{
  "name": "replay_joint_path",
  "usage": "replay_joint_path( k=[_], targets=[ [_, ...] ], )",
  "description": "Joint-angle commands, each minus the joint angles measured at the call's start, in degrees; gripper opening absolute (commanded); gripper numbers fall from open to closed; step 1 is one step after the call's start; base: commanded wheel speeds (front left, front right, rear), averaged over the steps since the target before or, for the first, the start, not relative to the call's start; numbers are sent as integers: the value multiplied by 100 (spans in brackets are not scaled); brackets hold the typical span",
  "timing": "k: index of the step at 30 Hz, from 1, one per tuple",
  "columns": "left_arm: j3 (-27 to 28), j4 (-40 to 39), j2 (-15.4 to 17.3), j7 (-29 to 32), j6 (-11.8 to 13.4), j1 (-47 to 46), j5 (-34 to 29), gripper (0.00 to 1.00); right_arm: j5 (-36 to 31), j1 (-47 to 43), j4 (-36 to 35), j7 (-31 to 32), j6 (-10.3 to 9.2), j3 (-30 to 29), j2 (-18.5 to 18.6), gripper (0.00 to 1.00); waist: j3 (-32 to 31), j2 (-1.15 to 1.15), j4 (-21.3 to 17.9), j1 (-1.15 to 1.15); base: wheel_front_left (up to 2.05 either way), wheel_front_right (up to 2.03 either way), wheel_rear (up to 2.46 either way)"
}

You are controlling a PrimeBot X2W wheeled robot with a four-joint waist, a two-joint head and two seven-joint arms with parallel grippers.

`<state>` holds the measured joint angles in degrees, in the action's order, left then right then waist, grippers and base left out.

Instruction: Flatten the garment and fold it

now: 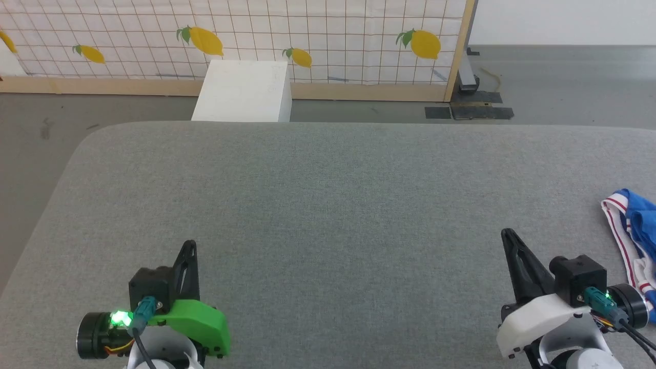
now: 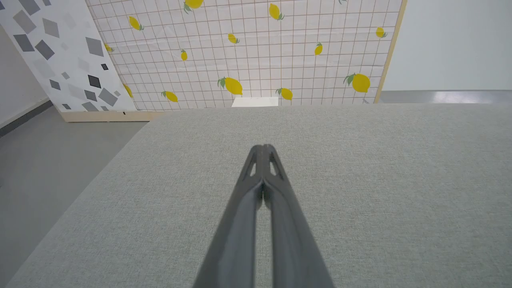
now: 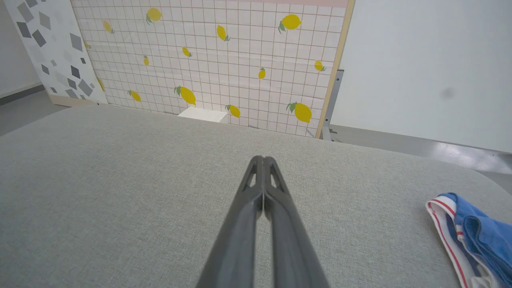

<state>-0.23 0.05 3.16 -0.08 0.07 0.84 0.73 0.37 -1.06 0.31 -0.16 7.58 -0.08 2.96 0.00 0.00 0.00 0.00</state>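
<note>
The garment (image 1: 635,230) is a crumpled blue cloth with white trim and thin red stripes, lying at the right edge of the grey table (image 1: 328,205); most of it runs out of the head view. In the right wrist view the garment (image 3: 476,236) lies at the lower right, apart from the fingers. My right gripper (image 1: 507,236) is shut and empty, just left of the cloth, and its closed tips (image 3: 262,160) hover over bare table. At the lower left my left gripper (image 1: 189,245) is shut and empty too, with its tips (image 2: 263,149) pressed together above the grey surface.
A white box (image 1: 243,91) stands on the floor beyond the table's far edge. Behind it runs a lemon-patterned tiled panel (image 1: 256,31) with a wooden frame. The table's rounded left corner (image 1: 87,138) drops to grey floor. A metal stand foot (image 1: 469,77) sits at the back right.
</note>
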Motion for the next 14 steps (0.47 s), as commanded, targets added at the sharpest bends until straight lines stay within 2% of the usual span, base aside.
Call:
replay_joint_path(
  k=[1,14],
  targets=[
    [23,-5,-28,8,-7,-84,-73,0,-37,106,-31,16,-9,8,-8,0,0,0,0,0,0,0,0],
    [23,-5,-28,8,-7,-84,-73,0,-37,106,-31,16,-9,8,-8,0,0,0,0,0,0,0,0]
  ],
)
